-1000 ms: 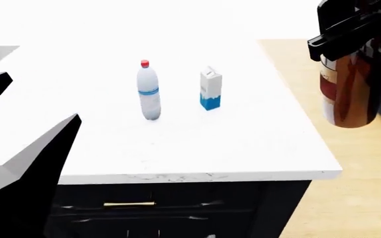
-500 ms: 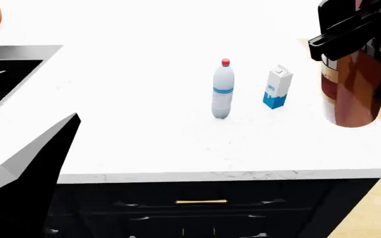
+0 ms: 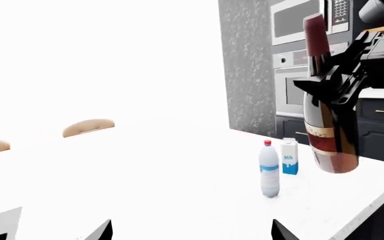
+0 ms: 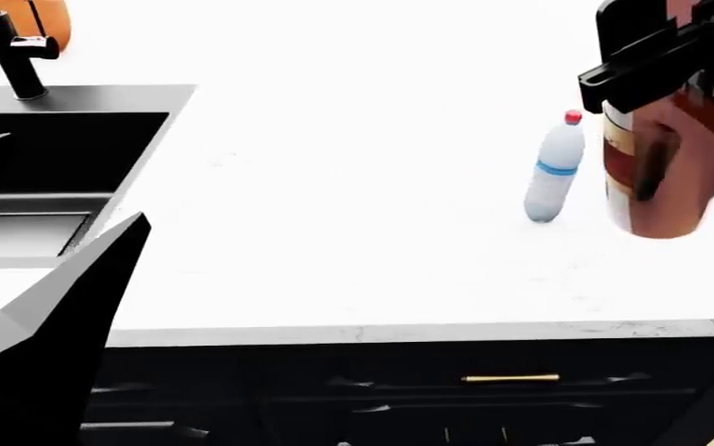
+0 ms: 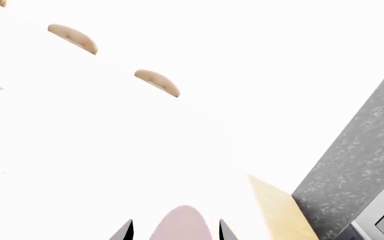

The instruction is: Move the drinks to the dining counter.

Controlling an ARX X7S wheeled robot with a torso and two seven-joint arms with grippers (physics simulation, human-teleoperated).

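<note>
My right gripper (image 4: 654,58) is shut on the neck of the tall dark-red wine bottle (image 4: 661,167), which hangs upright above the counter's right end. In the right wrist view the bottle's top (image 5: 184,224) sits between the fingers. The water bottle (image 4: 553,172) with its red cap stands on the white counter (image 4: 332,242) just left of the held bottle. The milk carton (image 3: 289,156) stands close behind it, hidden in the head view. My left gripper (image 3: 190,232) is open and empty, low over the counter's left part. I can make out the dining counter in both wrist views.
This counter has dark drawers with a gold handle (image 4: 509,378), a black inset sink (image 4: 146,102) and a faucet (image 4: 10,51) at its left. Tan stool backs (image 3: 88,127) show beyond it. A wall oven and microwave (image 3: 292,75) stand behind the bottles.
The head view has swung left: the water bottle slid to the right of the picture, the milk carton passed behind the held wine bottle, and the sink and faucet came into view.
</note>
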